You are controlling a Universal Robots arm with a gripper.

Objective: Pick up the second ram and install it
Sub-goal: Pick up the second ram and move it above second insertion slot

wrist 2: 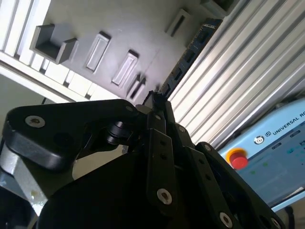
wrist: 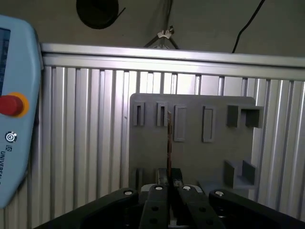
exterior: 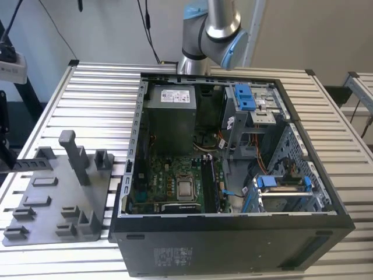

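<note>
The ribbed worktop (exterior: pixel 99 93) carries an open computer case (exterior: pixel 233 245) from its middle towards the edge on the exterior view's right. The motherboard (exterior: pixel 169 175) lies bare on the case floor, and nothing hangs over it. The install half of the job therefore looks undone, though from here I cannot tell which memory slots are already filled.

By the worktop's edge on the exterior view's left lies the grey holder tray (exterior: pixel 41 216), its upright posts and pockets open. In the first wrist view the same tray is seen face-on, with its row of narrow slots standing empty.

The arm (exterior: pixel 213 26) rises beyond the worktop's far edge, behind the case, with one grey-and-blue joint bent over the case's back wall. A pale blue teach pendant (wrist: pixel 14 119) rests on the ribs off to one side of the tray.

Both wrist views look down past the fingers onto the tray and the ribs, so I judge the wrist to be raised above the tray, pointing at it.

The gripper (wrist: pixel 168 183) is pressed together on the second ram (wrist 2: pixel 190 52), pinching one end. The long dark stick reaches out beyond the fingertips towards the tray. It is edge-on in the first wrist view, while the second wrist view shows its side and its row of chips. So the pick-up is done, and the stick is clear of its slot, held in the air
</note>
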